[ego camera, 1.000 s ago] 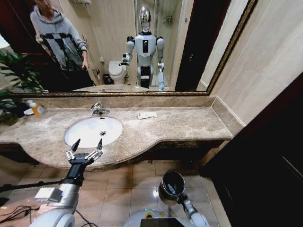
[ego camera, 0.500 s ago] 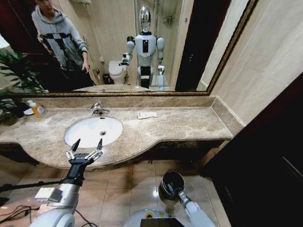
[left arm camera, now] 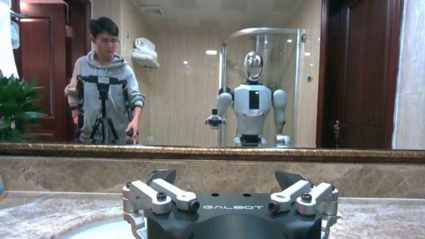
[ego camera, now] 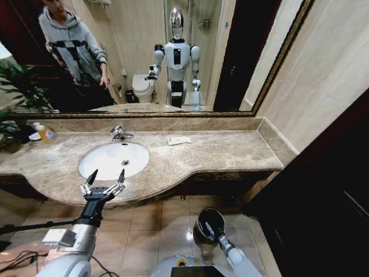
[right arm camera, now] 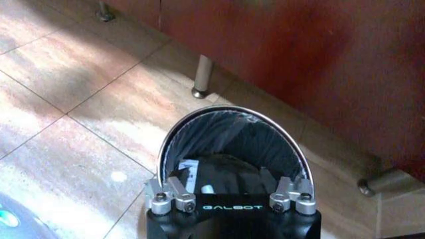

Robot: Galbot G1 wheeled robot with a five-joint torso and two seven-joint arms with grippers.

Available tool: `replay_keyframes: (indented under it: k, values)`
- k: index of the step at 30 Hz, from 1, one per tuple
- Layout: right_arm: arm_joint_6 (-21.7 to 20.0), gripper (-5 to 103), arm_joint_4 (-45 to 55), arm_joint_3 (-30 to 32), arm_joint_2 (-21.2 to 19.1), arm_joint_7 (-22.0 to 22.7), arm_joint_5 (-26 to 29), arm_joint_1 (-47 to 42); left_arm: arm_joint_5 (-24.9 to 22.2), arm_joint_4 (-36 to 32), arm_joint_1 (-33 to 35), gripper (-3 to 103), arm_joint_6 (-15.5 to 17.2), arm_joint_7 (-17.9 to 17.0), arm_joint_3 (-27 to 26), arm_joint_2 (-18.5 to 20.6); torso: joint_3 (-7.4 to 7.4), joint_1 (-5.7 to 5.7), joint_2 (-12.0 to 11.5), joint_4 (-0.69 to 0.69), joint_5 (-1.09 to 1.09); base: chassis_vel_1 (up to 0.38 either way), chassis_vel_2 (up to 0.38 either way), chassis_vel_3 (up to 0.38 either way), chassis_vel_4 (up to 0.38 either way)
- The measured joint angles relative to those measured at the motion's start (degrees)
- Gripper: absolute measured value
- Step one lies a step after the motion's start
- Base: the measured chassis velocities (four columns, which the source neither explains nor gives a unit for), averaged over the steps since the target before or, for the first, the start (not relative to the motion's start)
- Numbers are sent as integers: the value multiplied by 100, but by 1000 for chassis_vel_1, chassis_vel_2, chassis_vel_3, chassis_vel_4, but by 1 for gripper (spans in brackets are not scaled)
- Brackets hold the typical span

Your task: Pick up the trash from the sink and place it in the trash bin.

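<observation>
The marble countertop [ego camera: 219, 151] carries the white oval sink [ego camera: 113, 160], with a flat white packet [ego camera: 179, 140] to the right of it. Left gripper [ego camera: 104, 183] hovers at the counter's front edge, jaws apart. Right gripper [ego camera: 209, 229], jaws apart, hangs over the black trash bin [right arm camera: 232, 144] on the floor.

At lower left of the head view, the left gripper [ego camera: 106, 178] has black pointed fingertips on silver, screwed links and a black palm marked GALBOT; its forearm looks grey-white, apparently tagged.
</observation>
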Motion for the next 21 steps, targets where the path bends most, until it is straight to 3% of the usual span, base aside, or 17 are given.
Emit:
replay_keyframes:
  k: [7, 21]
  values:
    - [4, 99, 549, 20, -32, 45, 164, -407, 0, 0, 0, 100, 0, 0, 0, 0, 0, 0, 0, 0, 1, 0, 0, 0, 0]
    - [-42, 100, 1967, 198, -131, 421, 589, -1338, 0, 0, 0, 100, 0, 0, 0, 0, 0, 0, 0, 0, 1, 0, 0, 0, 0]
